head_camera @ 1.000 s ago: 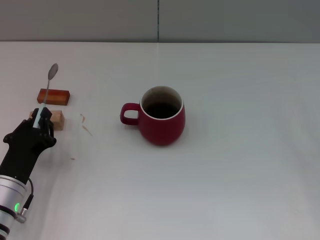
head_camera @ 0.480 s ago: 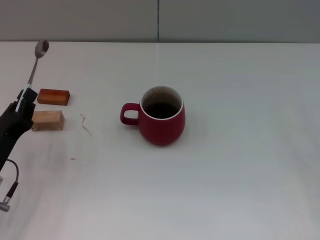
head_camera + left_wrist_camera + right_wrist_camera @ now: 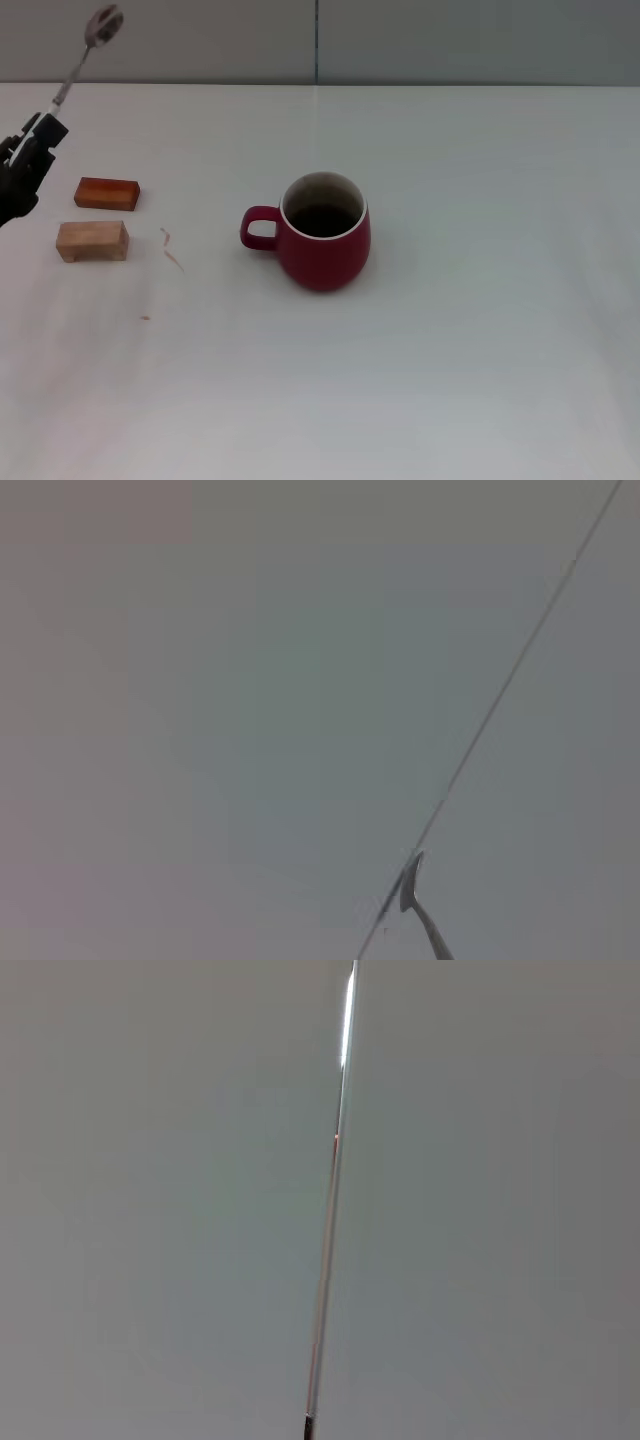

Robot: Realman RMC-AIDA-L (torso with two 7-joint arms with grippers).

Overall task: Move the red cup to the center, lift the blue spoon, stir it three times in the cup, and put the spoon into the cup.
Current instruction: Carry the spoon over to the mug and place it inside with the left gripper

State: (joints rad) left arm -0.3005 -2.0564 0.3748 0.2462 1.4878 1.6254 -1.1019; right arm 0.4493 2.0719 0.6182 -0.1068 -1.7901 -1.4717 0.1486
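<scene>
Left tool has climbed up and out toward the far-left edge of the head view over the last second, closed on the blue spoon; it grips the handle end, the grey bowl points up and away, tilted, now showing against the wall past the desk's far edge. A second ago the spoon was low over the wooden blocks, so the lift step looks done; the spoon is clear of the desk. Left wrist view catches only the spoon bowl against grey wall. Red cup sits upright about mid-desk, handle facing the robot's left, unmoved across the frames, so centering reads as finished. Next step is judged to be carrying the spoon over to the cup and flipping it bowl-down for stirring; that is a long sweep, since the spoon is well apart from the cup. Dark block and pale block lie below the tool, near the left edge; between them and the cup the desk is bare apart from small specks. Right tool not visible, right wrist view shows only wall
</scene>
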